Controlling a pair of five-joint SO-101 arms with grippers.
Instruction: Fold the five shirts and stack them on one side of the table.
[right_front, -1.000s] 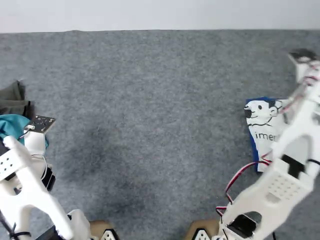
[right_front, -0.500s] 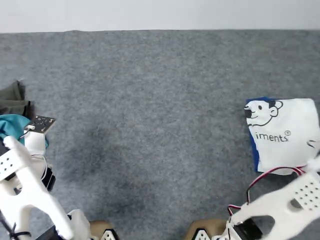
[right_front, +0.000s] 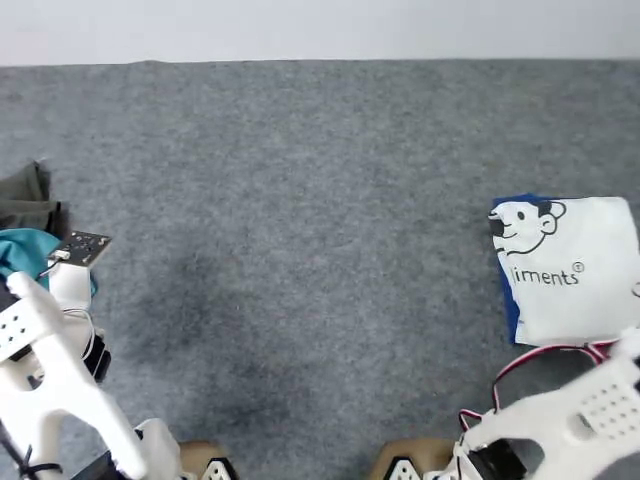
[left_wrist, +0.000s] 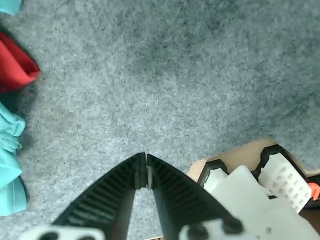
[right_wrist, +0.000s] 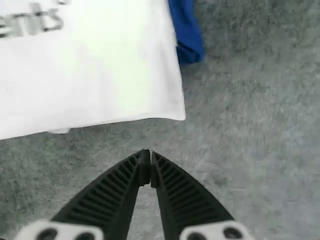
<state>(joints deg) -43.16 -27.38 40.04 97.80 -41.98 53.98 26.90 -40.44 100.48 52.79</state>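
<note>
Folded white printed shirt (right_front: 570, 270) lies atop a blue shirt (right_front: 510, 310) on the grey felt tabletop (right_front: 320, 180). Right pincer (right_wrist: 150, 154), closed and empty, hangs just beside the white shirt's edge. Left pincer (left_wrist: 145, 159), likewise closed and empty, and crumpled teal shirt (right_front: 22, 250) lie well apart from it.

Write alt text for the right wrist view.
The right gripper, its black ribbed fingers shut and empty, sits over the grey felt table cover, just short of a folded white printed shirt. A blue fabric edge peeks out along one side of that shirt.
</note>
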